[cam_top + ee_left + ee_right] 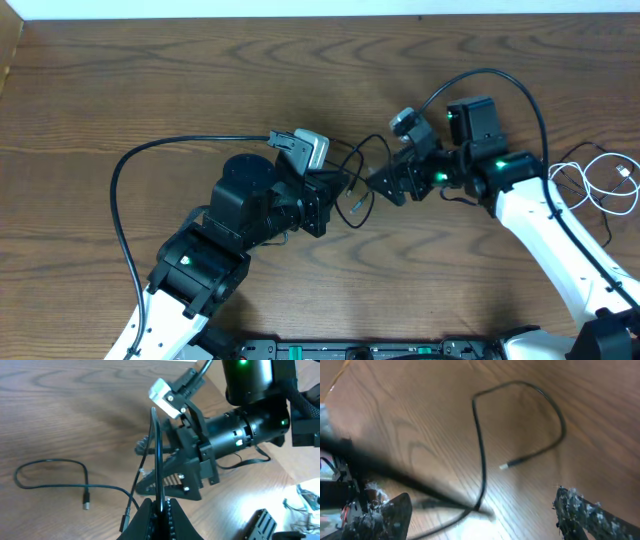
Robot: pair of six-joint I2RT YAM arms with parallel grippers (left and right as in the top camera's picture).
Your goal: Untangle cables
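Cables: I count three, two black cables and white cable. One black cable sits mid-bench between both claws. Left claw clenched on it, pinched strand running straight out from fingertips. Rest loops over wood, plug pointing lower left in right wrist view. Right claw released, fingers wide, gripping nothing. White cable coiled at right edge. Bench brown wood grain, pale strip along far side.
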